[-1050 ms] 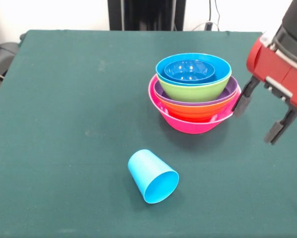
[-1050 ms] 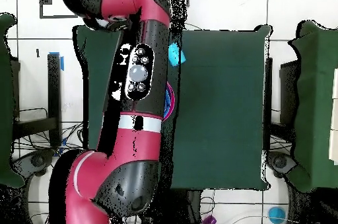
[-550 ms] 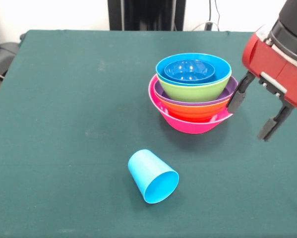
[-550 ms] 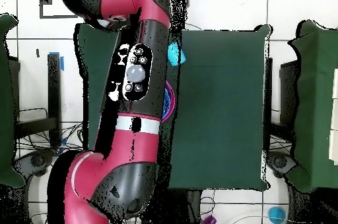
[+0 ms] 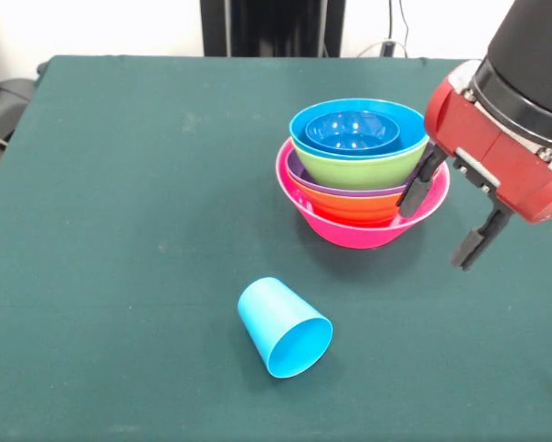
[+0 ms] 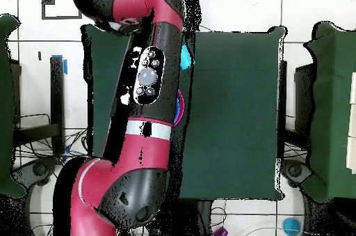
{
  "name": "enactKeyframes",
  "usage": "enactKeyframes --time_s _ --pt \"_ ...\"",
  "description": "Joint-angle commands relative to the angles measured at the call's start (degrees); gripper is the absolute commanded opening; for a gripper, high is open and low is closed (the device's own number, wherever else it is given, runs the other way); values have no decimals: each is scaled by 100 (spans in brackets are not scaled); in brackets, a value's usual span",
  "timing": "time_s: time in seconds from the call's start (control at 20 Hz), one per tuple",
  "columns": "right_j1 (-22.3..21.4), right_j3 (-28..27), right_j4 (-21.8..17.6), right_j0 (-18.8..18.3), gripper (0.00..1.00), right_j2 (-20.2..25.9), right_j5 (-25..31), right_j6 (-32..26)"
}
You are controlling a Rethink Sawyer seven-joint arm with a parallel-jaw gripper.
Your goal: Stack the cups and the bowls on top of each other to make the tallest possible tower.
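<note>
The tower (image 5: 362, 175) is a nested pile of bowls: a wide pink bowl (image 5: 349, 230) at the base, then orange, purple, lime green and sky blue ones, with a small dark blue bowl (image 5: 352, 130) on top. A sky blue cup (image 5: 283, 326) lies on its side on the green cloth, mouth toward the camera, in front of the pile. My gripper (image 5: 440, 214) hangs open and empty at the pile's right side, one finger in front of the pink rim. In the overhead view the arm (image 6: 149, 94) hides most of the pile; a sliver of the cup (image 6: 185, 57) shows.
The green-covered table (image 5: 119, 203) fills the front view. A dark stand (image 5: 271, 28) rises behind its far edge. Other green tables (image 6: 334, 108) flank it in the overhead view.
My gripper has moved left toward the bowl pile, now overlapping the pink bowl's right rim, still open. The cup and bowls have not moved.
</note>
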Motion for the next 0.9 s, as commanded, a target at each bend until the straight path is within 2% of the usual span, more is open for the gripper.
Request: enactKeyframes --time_s 0.05,0.35,0.55,0.6,0.9 --pt "268 459 -7 -192 100 299 -155 955" --pt "646 -297 352 -619 100 68 -60 427" --pt "864 -622 681 -859 100 -168 -112 157" --pt "854 -606 711 -826 100 -177 -136 147" --pt "1291 -1087 1543 -1241 100 -905 -378 -209"
